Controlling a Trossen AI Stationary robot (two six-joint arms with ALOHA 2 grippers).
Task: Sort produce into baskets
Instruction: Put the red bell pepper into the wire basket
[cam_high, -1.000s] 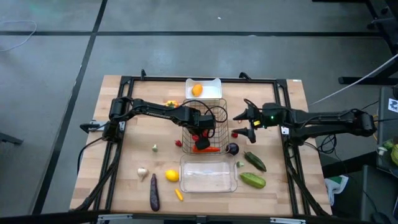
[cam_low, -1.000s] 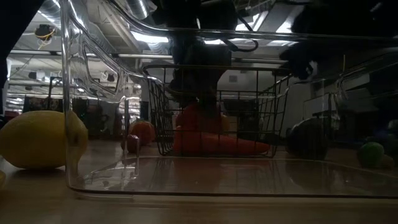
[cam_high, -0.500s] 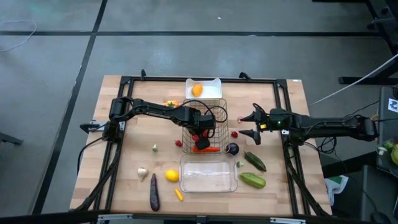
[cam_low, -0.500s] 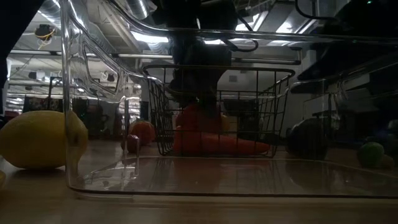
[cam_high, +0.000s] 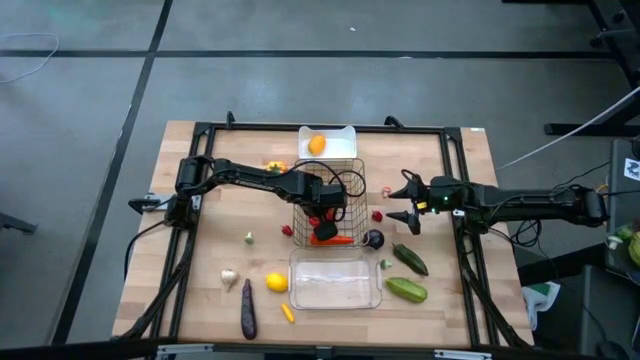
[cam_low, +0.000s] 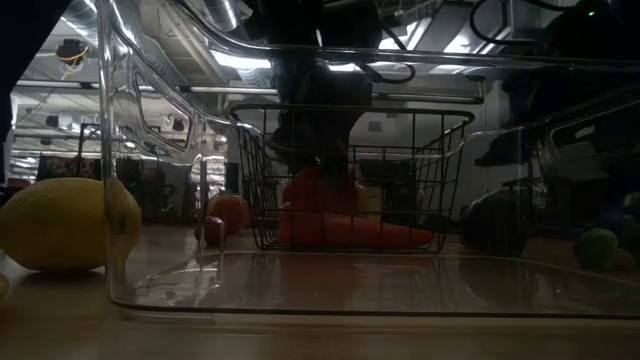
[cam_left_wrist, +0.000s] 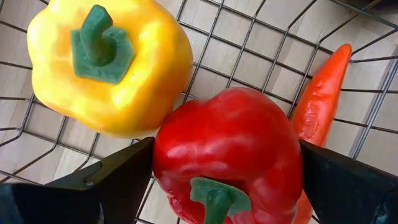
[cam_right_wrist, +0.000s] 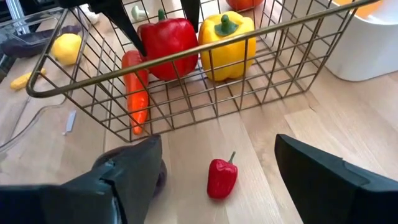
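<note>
The wire basket (cam_high: 352, 168) stands mid-table and holds a red pepper (cam_left_wrist: 227, 143), a yellow pepper (cam_left_wrist: 109, 62) and a carrot (cam_left_wrist: 323, 87), all resting on its floor. My left gripper (cam_high: 322, 214) reaches down into it, open, one finger on each side of the red pepper. My right gripper (cam_high: 399, 199) hovers open to the basket's right, above a tiny red pepper (cam_right_wrist: 222, 176) lying on the wood. The white tray (cam_high: 341, 133) at the far edge holds an orange (cam_high: 316, 144). The clear tray (cam_high: 335, 283) sits near the front. My left gripper's fingers (cam_left_wrist: 118, 177) stand close against the red pepper's two sides (cam_left_wrist: 163, 155), coming from above. Whether they touch it I cannot tell. The pepper rests on the basket's floor, leaning against the yellow pepper.
Loose on the table: a lemon (cam_high: 276, 282), garlic (cam_high: 229, 275), a long eggplant (cam_high: 248, 308), a round eggplant (cam_high: 374, 239), two cucumbers (cam_high: 409, 258) (cam_high: 406, 289) and a small yellow piece (cam_high: 287, 312). A black frame (cam_high: 300, 127) runs along the table's edges.
My right gripper has drawn back toward the table's right edge, away from the basket, and has sunk lower, staying open. Most of that happened early; it has nearly settled since.
</note>
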